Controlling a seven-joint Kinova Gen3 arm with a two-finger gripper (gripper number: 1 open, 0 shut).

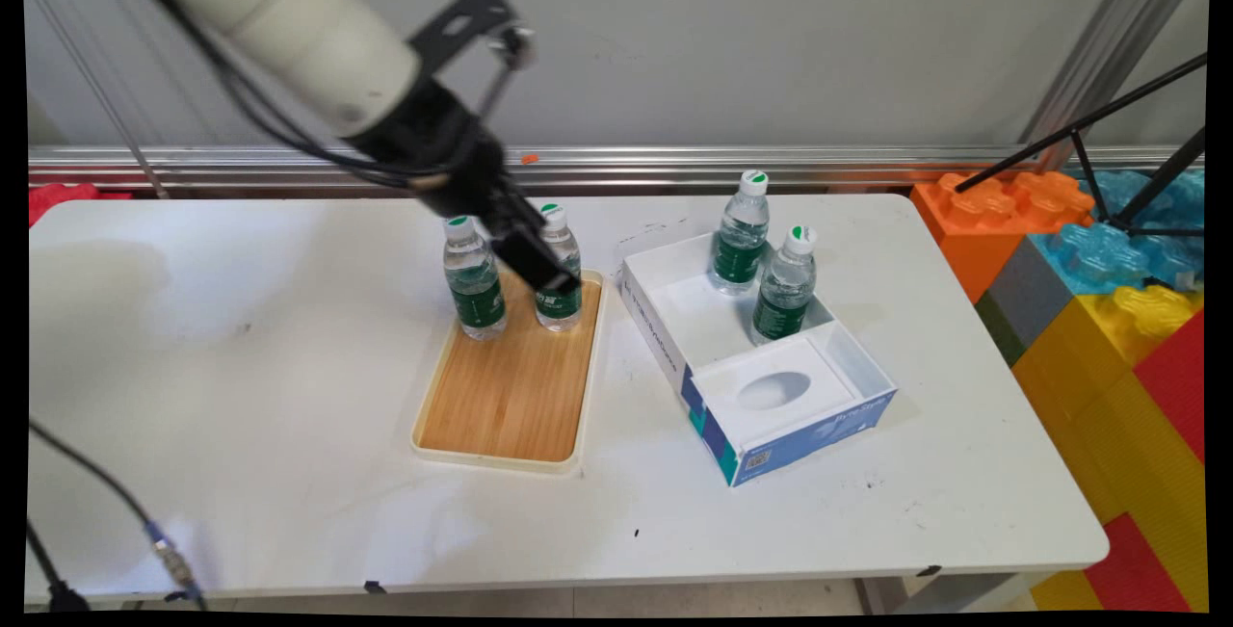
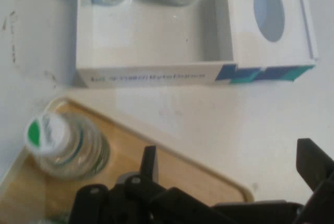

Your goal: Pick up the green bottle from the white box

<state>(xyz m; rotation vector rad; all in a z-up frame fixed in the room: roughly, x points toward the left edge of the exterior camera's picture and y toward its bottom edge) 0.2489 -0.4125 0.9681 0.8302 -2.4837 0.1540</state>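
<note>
Two clear water bottles with green labels and white caps stand at the far end of a wooden tray (image 1: 501, 396): the left bottle (image 1: 474, 280) and the right bottle (image 1: 561, 304). My gripper (image 1: 547, 273) hangs high, on the near side of them, overlapping the right bottle in the main view. In the hand view the gripper (image 2: 229, 174) is open with only tray and table between its fingers. The right bottle (image 2: 60, 145) appears outside the left finger (image 2: 149, 162), by the tray (image 2: 172, 172) corner.
To the tray's right lies an open white and blue box (image 1: 674, 348) holding two more bottles (image 1: 742, 237) (image 1: 785, 285), with an oval-cutout insert (image 1: 771, 391) at its near end. Large coloured blocks (image 1: 1098, 300) and tripod legs (image 1: 1088, 155) stand at the right. A cable (image 1: 144, 531) lies near left.
</note>
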